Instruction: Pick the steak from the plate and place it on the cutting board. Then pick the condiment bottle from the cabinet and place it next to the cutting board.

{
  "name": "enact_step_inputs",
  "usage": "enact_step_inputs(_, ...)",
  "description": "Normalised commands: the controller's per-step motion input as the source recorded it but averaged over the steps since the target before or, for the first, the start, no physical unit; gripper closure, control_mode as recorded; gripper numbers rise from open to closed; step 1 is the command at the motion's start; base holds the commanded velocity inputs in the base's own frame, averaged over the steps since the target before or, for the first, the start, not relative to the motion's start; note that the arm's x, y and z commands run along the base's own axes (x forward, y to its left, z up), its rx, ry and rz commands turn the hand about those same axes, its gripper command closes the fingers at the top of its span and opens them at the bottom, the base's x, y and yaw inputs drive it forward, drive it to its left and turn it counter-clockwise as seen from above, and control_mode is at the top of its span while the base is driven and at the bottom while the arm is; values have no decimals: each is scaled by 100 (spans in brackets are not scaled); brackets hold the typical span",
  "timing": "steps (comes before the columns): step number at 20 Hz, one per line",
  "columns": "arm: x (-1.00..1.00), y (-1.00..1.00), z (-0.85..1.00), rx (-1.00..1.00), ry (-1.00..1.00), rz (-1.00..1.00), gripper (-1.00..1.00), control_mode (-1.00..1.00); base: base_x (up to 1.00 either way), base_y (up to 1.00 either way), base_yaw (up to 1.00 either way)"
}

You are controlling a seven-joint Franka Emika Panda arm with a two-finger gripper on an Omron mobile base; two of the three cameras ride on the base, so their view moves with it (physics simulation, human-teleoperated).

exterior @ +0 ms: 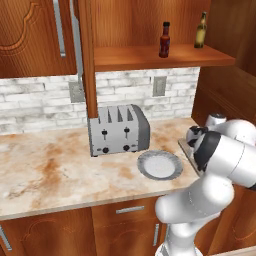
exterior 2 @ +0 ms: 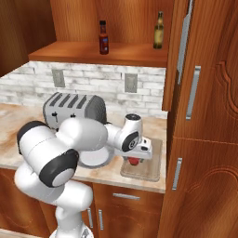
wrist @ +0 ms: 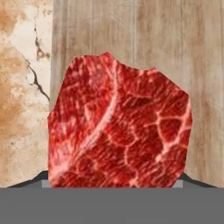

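Observation:
My gripper (exterior 2: pixel 135 157) hangs low over the cutting board (exterior 2: pixel 154 168), shut on the steak (exterior 2: pixel 135 161). In the hand view the red marbled steak (wrist: pixel 118 127) sits between the jaws and hides the fingertips, with the wooden board (wrist: pixel 175 39) behind it. The plate (exterior: pixel 160 165) lies bare on the counter left of the board; my arm covers part of the plate (exterior 2: pixel 95 160) in the right base view. The condiment bottle (exterior: pixel 164 40) stands upright on the open shelf of the cabinet (exterior: pixel 150 57), and appears again as a bottle (exterior 2: pixel 103 37) above the toaster.
A silver toaster (exterior: pixel 118 130) stands behind the plate against the brick wall. A taller olive-green bottle (exterior: pixel 201 31) shares the shelf, right of the red one. A tall wooden cabinet side (exterior 2: pixel 204 116) closes off the counter just right of the board.

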Motion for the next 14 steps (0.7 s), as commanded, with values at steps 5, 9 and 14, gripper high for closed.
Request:
enact_step_inputs(5,11,-21,-21,0,0,0,100,-100,0,0,0)
enact_step_inputs(9,14,-6,-34,0,-1,0,100,-100,0,0,0)
enact_step_inputs(14,16,0,-32,0,0,0,100,-100,0,0,0)
